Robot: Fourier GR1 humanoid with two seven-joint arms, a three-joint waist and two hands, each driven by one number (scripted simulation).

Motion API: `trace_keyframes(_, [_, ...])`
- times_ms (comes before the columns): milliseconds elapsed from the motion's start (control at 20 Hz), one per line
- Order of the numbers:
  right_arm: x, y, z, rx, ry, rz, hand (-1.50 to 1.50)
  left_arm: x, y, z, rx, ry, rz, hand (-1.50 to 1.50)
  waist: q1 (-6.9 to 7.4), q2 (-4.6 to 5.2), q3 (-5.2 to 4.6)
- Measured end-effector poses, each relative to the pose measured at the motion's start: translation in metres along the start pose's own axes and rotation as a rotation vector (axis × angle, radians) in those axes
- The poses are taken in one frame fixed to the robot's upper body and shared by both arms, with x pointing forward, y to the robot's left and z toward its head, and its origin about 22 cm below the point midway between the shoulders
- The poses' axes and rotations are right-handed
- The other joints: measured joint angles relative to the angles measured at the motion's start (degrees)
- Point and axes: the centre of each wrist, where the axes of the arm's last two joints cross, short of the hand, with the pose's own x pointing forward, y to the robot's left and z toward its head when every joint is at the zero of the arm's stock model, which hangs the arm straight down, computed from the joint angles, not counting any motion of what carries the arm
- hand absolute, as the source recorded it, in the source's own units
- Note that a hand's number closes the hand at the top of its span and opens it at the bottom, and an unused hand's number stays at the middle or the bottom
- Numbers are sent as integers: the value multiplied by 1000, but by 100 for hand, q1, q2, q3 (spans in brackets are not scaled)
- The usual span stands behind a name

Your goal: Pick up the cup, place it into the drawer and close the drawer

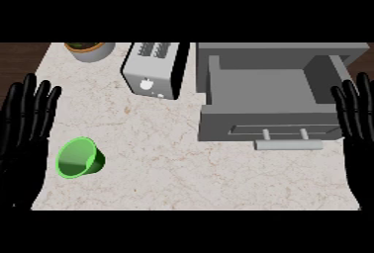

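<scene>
While nothing is grasped yet, the task sits at its very first step: the cup (79,157), bright green, lies tipped on its side on the marble counter (168,163) at the near left, its mouth facing near-left. The left hand (25,123) shows at the left edge, fingers straight and spread, pointing far, holding nothing; the cup is just beside it, to its right, not touching as far as can be seen. The right hand (356,111) rests at the right edge, fingers straight, wide, also empty, next to the drawer's right side. The drawer (266,94), grey, stands pulled open at the far right with its inside bare, and its bar handle (288,144) faces near. A toaster (152,69) stands far centre and a potted plant (90,49) at the far left, both off the direct cup-to-drawer path. Next move, as a guess: the left hand closes round the tipped cup, which sits well apart from the drawer, so a long carry rightward follows, then a push on the drawer front to shut it.
</scene>
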Motion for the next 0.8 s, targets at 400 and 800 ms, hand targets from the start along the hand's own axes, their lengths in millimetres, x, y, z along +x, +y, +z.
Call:
trace_keyframes(400, [-3,6,1,57,39,-53,-150,-18,37,21,-100,48,165,-150,90,-107,68])
trace_keyframes(800, [1,9,-3,93,87,-117,-150,-20,59,28,-119,123,308,-150,97,-123,82])
